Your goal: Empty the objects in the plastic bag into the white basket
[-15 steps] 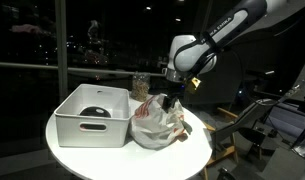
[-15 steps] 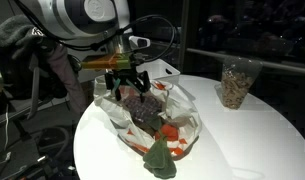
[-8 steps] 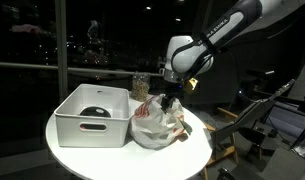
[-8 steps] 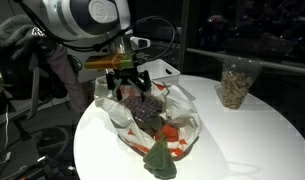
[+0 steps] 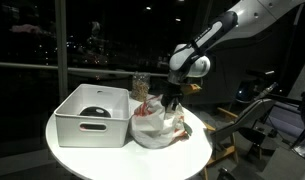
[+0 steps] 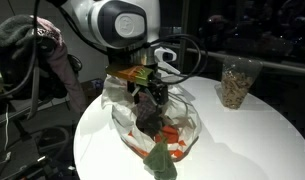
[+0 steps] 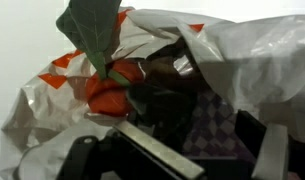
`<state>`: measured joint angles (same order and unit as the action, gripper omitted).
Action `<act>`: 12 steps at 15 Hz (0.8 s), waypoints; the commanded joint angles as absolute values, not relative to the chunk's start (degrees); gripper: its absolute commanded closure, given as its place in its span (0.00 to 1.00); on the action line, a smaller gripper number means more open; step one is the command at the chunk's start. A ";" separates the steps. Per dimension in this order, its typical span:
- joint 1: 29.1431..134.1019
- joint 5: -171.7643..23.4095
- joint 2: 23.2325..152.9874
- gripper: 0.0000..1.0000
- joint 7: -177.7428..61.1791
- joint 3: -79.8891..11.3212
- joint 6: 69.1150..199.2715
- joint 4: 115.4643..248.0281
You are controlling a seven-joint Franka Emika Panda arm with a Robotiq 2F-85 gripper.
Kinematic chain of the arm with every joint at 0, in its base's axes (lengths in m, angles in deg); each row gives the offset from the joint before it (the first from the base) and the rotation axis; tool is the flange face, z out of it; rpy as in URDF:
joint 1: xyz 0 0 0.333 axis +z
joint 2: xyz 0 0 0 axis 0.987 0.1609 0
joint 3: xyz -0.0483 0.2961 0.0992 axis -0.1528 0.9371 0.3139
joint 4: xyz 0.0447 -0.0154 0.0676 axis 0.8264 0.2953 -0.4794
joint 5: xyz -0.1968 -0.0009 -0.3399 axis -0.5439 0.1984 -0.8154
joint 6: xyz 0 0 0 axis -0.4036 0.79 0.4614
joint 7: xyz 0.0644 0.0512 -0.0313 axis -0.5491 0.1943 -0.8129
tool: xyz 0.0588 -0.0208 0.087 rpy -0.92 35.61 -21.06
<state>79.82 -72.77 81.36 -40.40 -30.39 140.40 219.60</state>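
1. A dark room with night-black windows is surrounding a round white table [image 5: 92,156], which is showing in both exterior views.
2. The white basket [image 5: 72,125] is sitting toward one side of the table, and a dark item [image 5: 92,111] is lying inside it.
3. The plastic bag [image 5: 152,128] is lying on the table just beside the basket, crumpled, with its mouth gaping upward.
4. The arm [image 5: 217,35] is reaching down from above, and the gripper [image 5: 170,102] is pressing into the bag's opening.
5. In an exterior view, the gripper [image 6: 149,100] is sitting low between the bag's raised edges, right over a dark object [image 6: 147,118] inside.
6. A green leafy piece [image 6: 158,162] is poking out at the near end of the bag [image 6: 182,125], and an orange piece [image 6: 168,134] is lying just behind it.
7. A clear cup [image 6: 233,84] filled with something brownish is standing on the table well apart from the bag.
8. In the wrist view, the fingers [image 7: 277,150] are looking widely spread at the bottom edge, with nothing seen clamped between them.
9. Ahead of them, the white bag [image 7: 252,50] is folding around the dark object [image 7: 172,80], the orange piece [image 7: 107,92] and the green leafy piece [image 7: 92,30].
10. All of these contents are lying in the bag, not in the basket.
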 commanded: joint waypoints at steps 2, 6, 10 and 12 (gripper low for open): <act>78.49 -71.91 88.44 0.00 -41.53 -30.72 141.14 216.12; 78.21 -72.46 93.15 0.00 -40.50 -30.14 141.74 215.60; 79.85 -78.86 97.66 0.00 -42.75 -31.48 145.11 214.27; 79.00 -78.44 97.92 0.25 -41.24 -30.48 144.64 213.91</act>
<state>78.95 -77.48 96.13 -41.57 -30.69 143.92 215.68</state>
